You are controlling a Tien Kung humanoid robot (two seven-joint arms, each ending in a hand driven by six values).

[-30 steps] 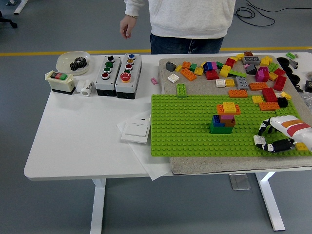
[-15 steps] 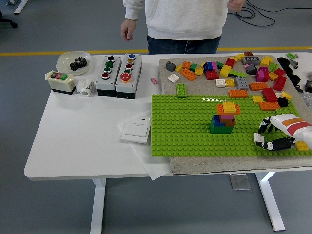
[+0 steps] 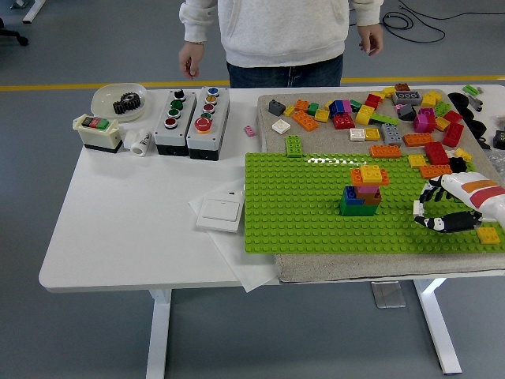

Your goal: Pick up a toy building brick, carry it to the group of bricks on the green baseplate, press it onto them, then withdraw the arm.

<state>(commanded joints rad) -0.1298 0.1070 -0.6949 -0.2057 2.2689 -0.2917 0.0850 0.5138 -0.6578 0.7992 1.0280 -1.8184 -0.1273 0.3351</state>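
A small stack of bricks [image 3: 364, 189] stands on the green baseplate [image 3: 300, 205]: green and blue at the bottom, pink and brown in the middle, orange and yellow on top. My right hand [image 3: 432, 213] hovers low over the baseplate's right part, to the right of the stack, with fingers partly closed. Loose bricks [image 3: 371, 118] of many colours lie on the grey mat behind the baseplate. A yellow brick [image 3: 488, 234] lies by my right wrist. My left arm is out of view.
A person in a grey sweater [image 3: 276, 31] stands at the far side, hands hanging free. Two button boxes [image 3: 192, 112], a switch box [image 3: 98, 131], a bowl with gears [image 3: 118, 100] and a white wall switch [image 3: 220, 213] occupy the left half of the table.
My right hand has risen slightly over the baseplate. The person has shifted to the left, and their other hand has come into view.
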